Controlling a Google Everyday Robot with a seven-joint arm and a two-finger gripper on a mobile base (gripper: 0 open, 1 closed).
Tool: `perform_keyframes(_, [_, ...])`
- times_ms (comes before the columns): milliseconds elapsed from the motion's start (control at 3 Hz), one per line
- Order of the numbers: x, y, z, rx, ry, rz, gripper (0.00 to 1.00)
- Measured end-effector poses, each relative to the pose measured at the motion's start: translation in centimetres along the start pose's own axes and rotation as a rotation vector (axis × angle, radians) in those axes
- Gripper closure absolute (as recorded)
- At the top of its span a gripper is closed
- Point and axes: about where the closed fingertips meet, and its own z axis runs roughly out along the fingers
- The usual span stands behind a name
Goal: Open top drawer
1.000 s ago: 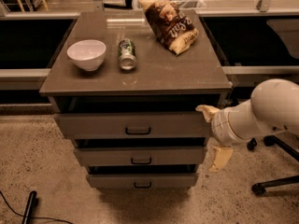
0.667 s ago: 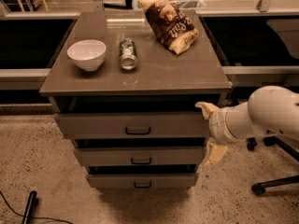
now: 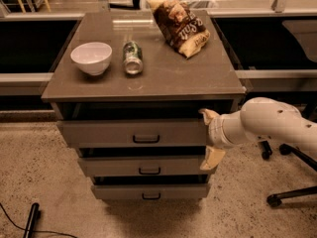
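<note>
Cabinet and contents: surface finishes
Drawer (image 3: 99, 132) matt grey-brown laminate. Cabinet top (image 3: 168, 78) smooth, faint sheen. Bowl (image 3: 91, 57), left edge, glossy white. Can (image 3: 132, 57) metal. Bag (image 3: 181, 26), back right corner, crinkled glossy film. Gripper (image 3: 211, 137), at drawer's right end, matt tan. Arm (image 3: 267, 123) smooth white plastic.

The gripper (image 3: 209, 138) hangs just under the grey top (image 3: 163, 81), at its right front. Up above it lies the chip bag (image 3: 181, 26); further left, the can (image 3: 132, 57) on its side; farthest left, the white bowl (image 3: 91, 57).
</note>
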Motion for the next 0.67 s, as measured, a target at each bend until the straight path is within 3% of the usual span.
perform_keyframes(333, [-0.05,-0.36,2.36,-0.026,0.013,0.007,0.06])
perform_keyframes(667, [0.55,-0.34,3.32,-0.057,0.025,0.031,0.22])
